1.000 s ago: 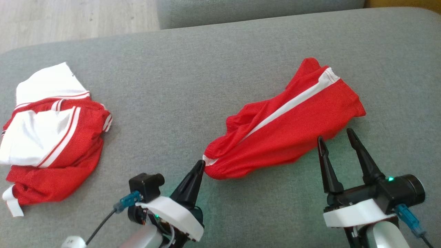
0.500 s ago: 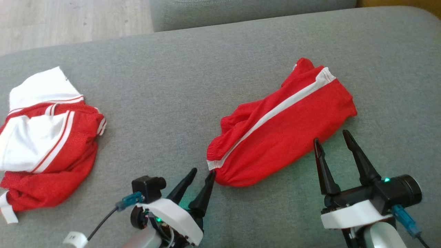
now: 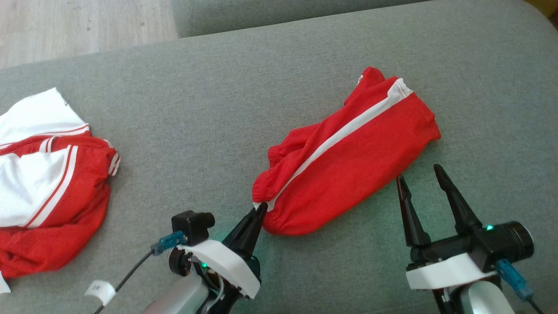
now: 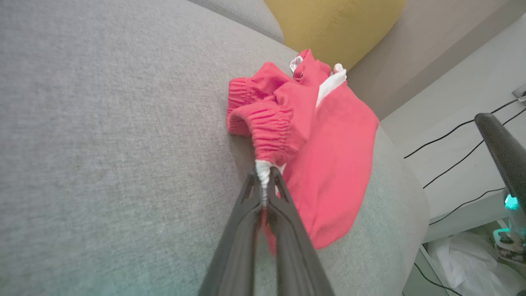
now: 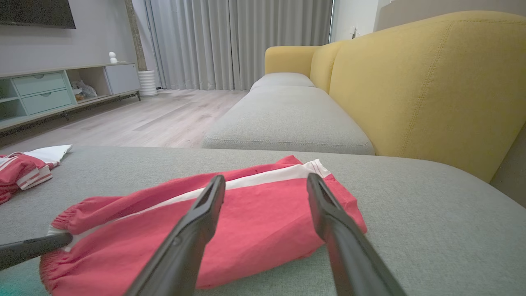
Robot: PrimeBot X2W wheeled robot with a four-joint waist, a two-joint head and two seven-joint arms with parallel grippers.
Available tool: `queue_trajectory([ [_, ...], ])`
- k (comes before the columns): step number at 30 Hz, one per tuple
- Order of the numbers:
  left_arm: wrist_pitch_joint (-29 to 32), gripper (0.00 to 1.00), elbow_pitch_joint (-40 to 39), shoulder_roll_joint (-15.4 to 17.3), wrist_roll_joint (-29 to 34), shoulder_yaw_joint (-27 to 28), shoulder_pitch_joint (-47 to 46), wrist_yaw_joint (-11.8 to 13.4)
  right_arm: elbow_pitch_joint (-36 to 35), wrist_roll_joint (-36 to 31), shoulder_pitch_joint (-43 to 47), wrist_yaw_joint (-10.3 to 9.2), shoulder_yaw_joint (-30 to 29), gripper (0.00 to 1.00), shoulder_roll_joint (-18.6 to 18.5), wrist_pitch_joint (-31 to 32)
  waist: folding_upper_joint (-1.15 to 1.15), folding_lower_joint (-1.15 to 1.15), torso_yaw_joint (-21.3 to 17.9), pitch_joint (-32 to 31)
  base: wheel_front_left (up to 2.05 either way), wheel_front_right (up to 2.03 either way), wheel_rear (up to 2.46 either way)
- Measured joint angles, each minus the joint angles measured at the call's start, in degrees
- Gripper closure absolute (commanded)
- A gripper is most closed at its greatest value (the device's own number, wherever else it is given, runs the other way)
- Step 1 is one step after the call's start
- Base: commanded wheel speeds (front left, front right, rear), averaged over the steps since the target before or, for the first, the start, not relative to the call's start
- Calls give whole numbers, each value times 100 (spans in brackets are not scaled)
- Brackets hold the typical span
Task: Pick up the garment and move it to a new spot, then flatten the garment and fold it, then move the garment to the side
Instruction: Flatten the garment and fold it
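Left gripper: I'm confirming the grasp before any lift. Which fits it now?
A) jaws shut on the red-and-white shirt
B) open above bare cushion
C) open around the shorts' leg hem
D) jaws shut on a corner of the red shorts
D: the left wrist view shows the left gripper with its jaws closed on the white-striped waistband corner of the shorts.

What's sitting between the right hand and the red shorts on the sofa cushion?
Nothing visible. The open right hand points at the near edge of the red shorts, with only bare grey cushion between them. The left hand is shut on the shorts' waistband corner.
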Motion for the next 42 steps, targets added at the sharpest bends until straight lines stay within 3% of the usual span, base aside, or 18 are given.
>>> queue_trajectory([
  [6,-212,100,-165,123,78,-64,-10,-29,-15,25,2,0,-118,0,1,0,0,0,63,-3,0,0,0],
  [11,-25,100,-817,846,225,-85,-5,-11,-69,448,-12,1,-445,0,1,0,0,0,296,-29,0,0,0],
  [14,136,100,-1165,1376,357,-9,-4,170,44,817,-63,0,-489,0,-25,0,0,0,444,-32,0,0,0],
  [16,199,100,-1351,1663,387,114,-9,292,257,1196,-161,0,-276,0,-247,0,0,0,541,-24,0,0,0],
  [19,277,100,-1505,1956,511,233,-32,421,691,1953,-454,0,314,0,-860,0,0,0,657,15,0,0,0],
  [20,277,100,-1505,1956,511,233,-32,421,691,1953,-454,0,314,0,-860,0,0,0,657,15,0,0,0],
  [23,325,100,-1616,2009,547,271,-174,467,1111,2625,-860,0,1061,0,-1575,62,0,0,739,88,0,0,0],
  [28,424,100,-1717,2003,654,274,-552,492,1247,3365,-1853,1,2331,0,-2626,701,0,0,827,239,0,0,0],
  [32,443,100,-1727,1965,656,268,-617,491,1380,3867,-2655,0,3028,0,-3134,1215,0,0,869,342,0,0,0],
  [36,443,100,-1713,1917,709,245,-682,481,1728,4186,-3199,0,3521,0,-3390,1512,0,0,934,426,0,0,0],
  [42,439,100,-1619,1816,713,232,-861,425,2153,4553,-3687,0,4166,0,-3451,1478,0,0,1051,524,0,0,0],
])
